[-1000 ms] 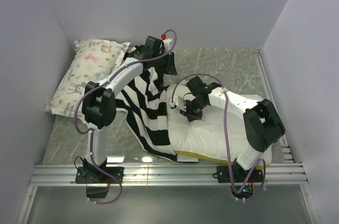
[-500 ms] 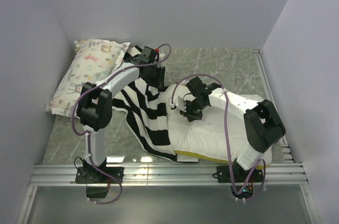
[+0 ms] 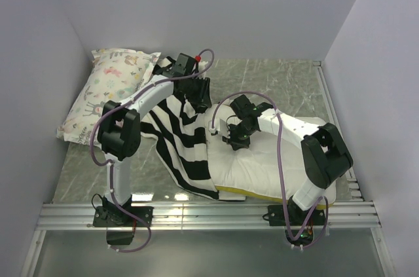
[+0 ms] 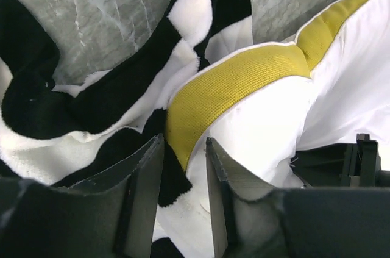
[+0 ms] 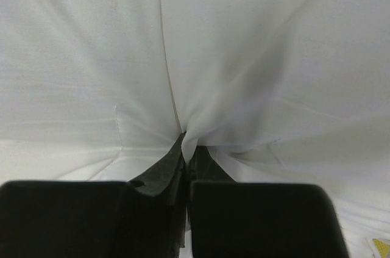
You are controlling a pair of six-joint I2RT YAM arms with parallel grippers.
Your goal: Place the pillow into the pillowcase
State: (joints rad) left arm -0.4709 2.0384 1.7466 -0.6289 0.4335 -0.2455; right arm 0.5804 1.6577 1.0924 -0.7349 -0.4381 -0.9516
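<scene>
Our left arm reaches far forward, elbow raised, wrist tipped down; the left gripper holds its jaws slightly apart (a narrow gap). Our right arm bends inward, and the right gripper points down, jaws pinched on a fold of the pillow.

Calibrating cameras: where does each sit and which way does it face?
Top external: above, behind the bases, looking down at the table; both arms show.
Left wrist: on left arm, facing pillowcase and pillow past the parted left gripper.
Right wrist: on right arm, facing pillow cloth pinched in the shut right gripper.
Shared: all three see the pillow.
</scene>
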